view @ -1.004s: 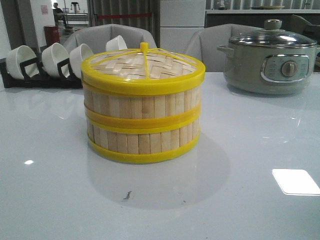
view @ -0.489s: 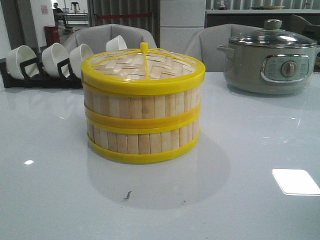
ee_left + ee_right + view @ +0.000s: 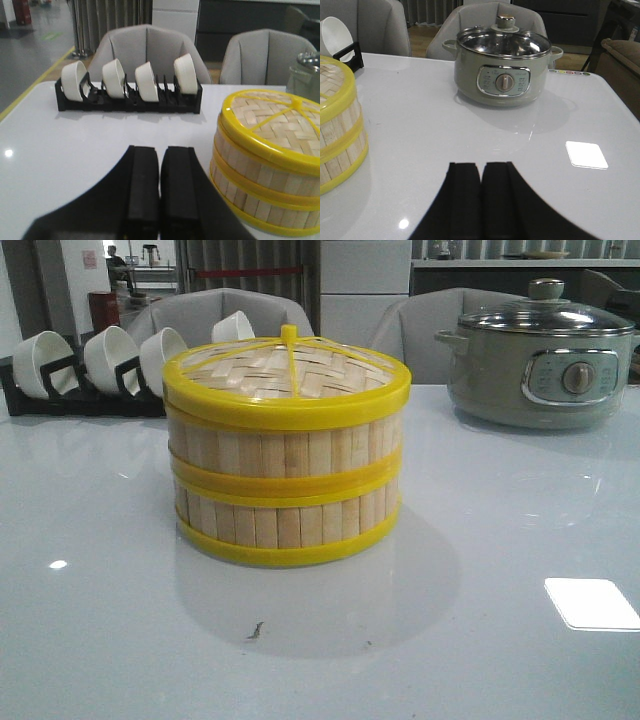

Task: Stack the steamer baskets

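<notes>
Left gripper (image 3: 160, 187): two black fingers pressed together, no gap between them, nothing held. It hangs above the white table (image 3: 500, 660), apart from the baskets.
Right gripper (image 3: 481, 200): also closed with the fingers touching, empty, above bare table surface.
Steamer baskets (image 3: 285, 485): two rings of pale bamboo slats with yellow rims, one standing on the other, edges lined up. The stack stands about the middle of the table in the front view, nearer the far edge than the near edge.
Lid (image 3: 288, 368): flat woven bamboo with yellow rim and ribs, sitting on the upper basket.
Baskets relative to left gripper: in the left wrist view the stack (image 3: 267, 165) is just beside the closed fingers, not touching them.
Baskets relative to right gripper: in the right wrist view only a part of the stack (image 3: 340, 135) shows, well apart from the fingers.
Electric pot (image 3: 540, 355): grey-green, with glass lid, at the far right of the table, well apart from the stack.
Bowl rack (image 3: 130, 95): black, holding four white bowls (image 3: 114, 77) on their edges, along the far left edge.
Open room: wide bare surface between the stack and the near edge, and between the stack and the pot.
Mark: a small dark speck (image 3: 256, 630) on the table in front of the stack.
</notes>
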